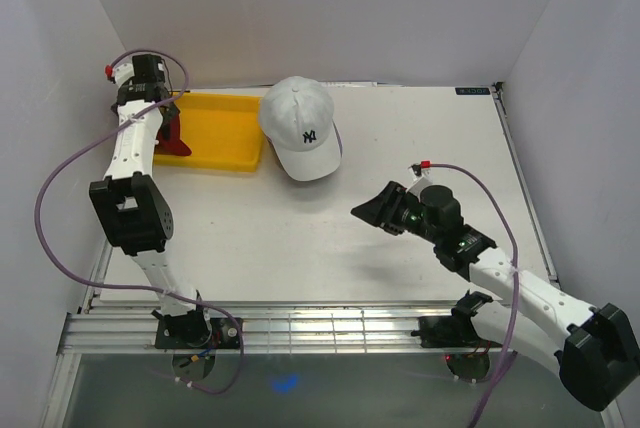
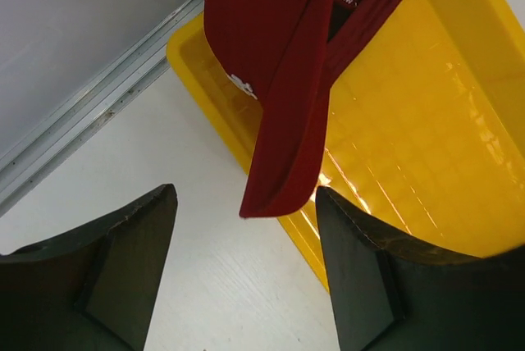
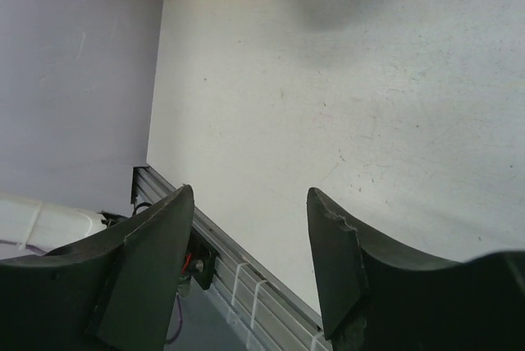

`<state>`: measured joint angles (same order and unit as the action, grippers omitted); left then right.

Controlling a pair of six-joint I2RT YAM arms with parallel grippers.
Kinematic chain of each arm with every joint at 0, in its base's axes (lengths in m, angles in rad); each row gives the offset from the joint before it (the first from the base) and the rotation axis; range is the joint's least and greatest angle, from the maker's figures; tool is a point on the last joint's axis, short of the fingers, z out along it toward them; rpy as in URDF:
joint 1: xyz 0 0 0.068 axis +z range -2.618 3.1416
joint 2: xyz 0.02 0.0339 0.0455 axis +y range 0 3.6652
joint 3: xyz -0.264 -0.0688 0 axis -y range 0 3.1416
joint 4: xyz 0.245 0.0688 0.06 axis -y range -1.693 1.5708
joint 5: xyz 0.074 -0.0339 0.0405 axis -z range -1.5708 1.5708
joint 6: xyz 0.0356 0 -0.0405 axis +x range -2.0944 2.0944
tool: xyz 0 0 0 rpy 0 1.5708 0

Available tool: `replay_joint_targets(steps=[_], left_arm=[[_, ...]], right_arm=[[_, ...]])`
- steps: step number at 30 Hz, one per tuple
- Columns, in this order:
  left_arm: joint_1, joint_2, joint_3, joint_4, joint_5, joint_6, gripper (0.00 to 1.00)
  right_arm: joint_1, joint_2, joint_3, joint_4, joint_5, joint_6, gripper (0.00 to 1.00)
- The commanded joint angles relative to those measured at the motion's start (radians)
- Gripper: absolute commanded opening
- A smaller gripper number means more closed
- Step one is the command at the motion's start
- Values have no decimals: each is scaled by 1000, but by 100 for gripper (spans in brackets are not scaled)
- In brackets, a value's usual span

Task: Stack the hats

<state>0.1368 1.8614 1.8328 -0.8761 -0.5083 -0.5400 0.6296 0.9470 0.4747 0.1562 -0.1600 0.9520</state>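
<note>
L gripper [image 2: 246,220] is sitting wide open, nothing gripped between the fingers [image 2: 131,269]. It's hovering at the far-left corner of the table [image 1: 300,248], over the left end of the yellow tray [image 1: 225,133].

Red cap [image 2: 279,64] is lying in that left end of the tray. In L wrist cam its brim is hanging out over the tray rim, and the brim tip is ending right at the level of the open fingertips, between them. Not gripped, and can't tell if it's touching either finger. In top cam the L arm is hiding most of the cap.

White NY cap [image 1: 300,128] is sitting at far-middle, just right of the tray and overlapping its right end, brim pointing near-right. A thin lavender edge [image 1: 339,145] is showing along its right side. Can't tell what's under it.

R gripper [image 3: 250,195] is part open and empty. It's hanging over bare table right of centre, well apart from the white cap, pointing left. R wrist cam is showing mostly tabletop, with only the white brim tip and a tray corner at the top edge.
</note>
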Motion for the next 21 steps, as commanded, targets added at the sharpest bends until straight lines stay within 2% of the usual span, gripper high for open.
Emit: replay_joint_targets(steps=[1, 7, 10, 13, 14, 18, 21], left_arm=[[26, 36, 57, 80, -13, 31, 79], [37, 113, 57, 91, 16, 35, 78], [38, 117, 36, 107, 24, 44, 72], [38, 124, 39, 109, 43, 55, 56], [37, 125, 39, 109, 47, 55, 43], [38, 114, 46, 104, 77, 66, 11], [38, 95, 55, 94, 94, 75, 3]], right_arm=[[2, -91, 7, -96, 22, -82, 64], [2, -139, -31, -124, 4, -93, 64], [1, -149, -50, -103, -7, -81, 64], [2, -146, -48, -104, -13, -82, 64], [2, -148, -47, -106, -13, -82, 64], [2, -154, -47, -109, -12, -85, 64], [2, -151, -45, -104, -15, -85, 63]])
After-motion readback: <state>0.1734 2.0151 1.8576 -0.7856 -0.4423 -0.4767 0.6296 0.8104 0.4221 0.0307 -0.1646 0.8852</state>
